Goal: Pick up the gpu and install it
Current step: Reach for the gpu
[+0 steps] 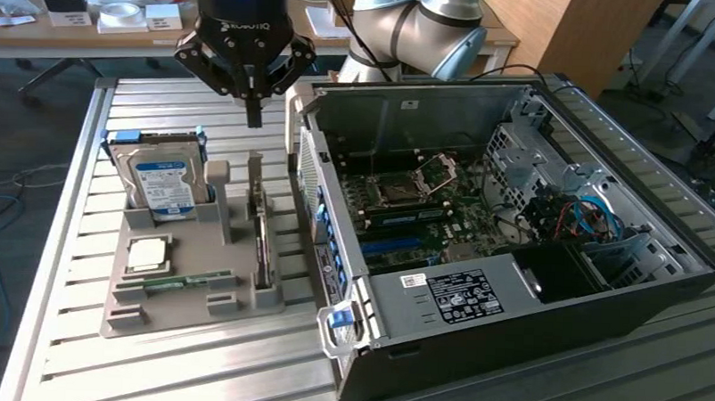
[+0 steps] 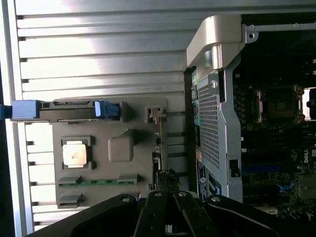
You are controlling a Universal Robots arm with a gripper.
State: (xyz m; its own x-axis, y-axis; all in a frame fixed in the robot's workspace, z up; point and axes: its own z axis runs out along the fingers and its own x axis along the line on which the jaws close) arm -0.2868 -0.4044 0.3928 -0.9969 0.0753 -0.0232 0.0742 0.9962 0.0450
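Two closed fingers (image 1: pixel 254 112) hover above the gpu (image 1: pixel 261 233).

**Camera placement: one raised oblique view, one near overhead view.**

The exterior view stands off and above. It looks down at a slant across the slatted worktop (image 1: pixel 58 270) and takes in the whole grey tray (image 1: pixel 169 312) on the exterior view's left and the open computer case (image 1: pixel 591 325) on its right. The pincer (image 1: pixel 254 118) hangs near the frame's upper edge. The wrist view looks straight down past the pincer (image 2: pixel 168 180) from much nearer, onto the worktop (image 2: pixel 98 49), tray (image 2: pixel 98 129) and computer case (image 2: pixel 217 123). Both views share the tray, the hard drive (image 1: pixel 162 180) (image 2: pixel 64 109) and the processor socket (image 1: pixel 400 195) (image 2: pixel 279 106).
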